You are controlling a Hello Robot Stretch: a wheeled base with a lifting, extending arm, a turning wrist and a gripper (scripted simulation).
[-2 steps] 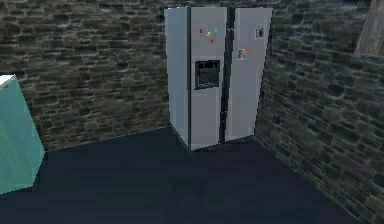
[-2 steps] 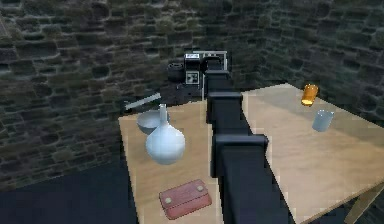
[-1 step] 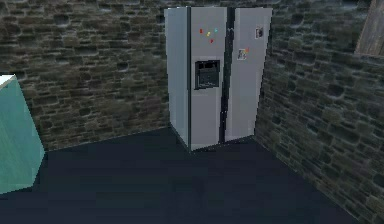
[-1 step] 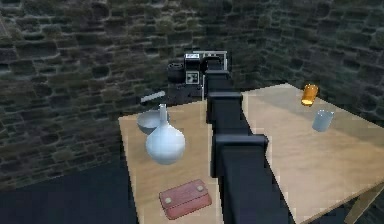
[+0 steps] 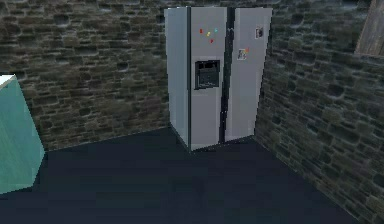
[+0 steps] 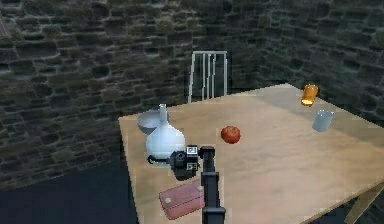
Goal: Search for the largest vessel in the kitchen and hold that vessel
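fridge point(image 5: 215, 75) grey | vase point(image 6: 165, 141) white | apple point(image 6: 231, 134) red | table point(image 6: 285, 165) tan | walls point(image 5: 90, 70) dark brick

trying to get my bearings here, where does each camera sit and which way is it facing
Forward view: on the robot, looking ahead and slightly down at a grey fridge in a brick corner, with a teal cabinet at the left edge.
Arm side view: on the robot's body, looking out sideways over a wooden table with a white vase; the dark arm and gripper rise from the bottom edge.
Shared: dark brick walls and dark floor.
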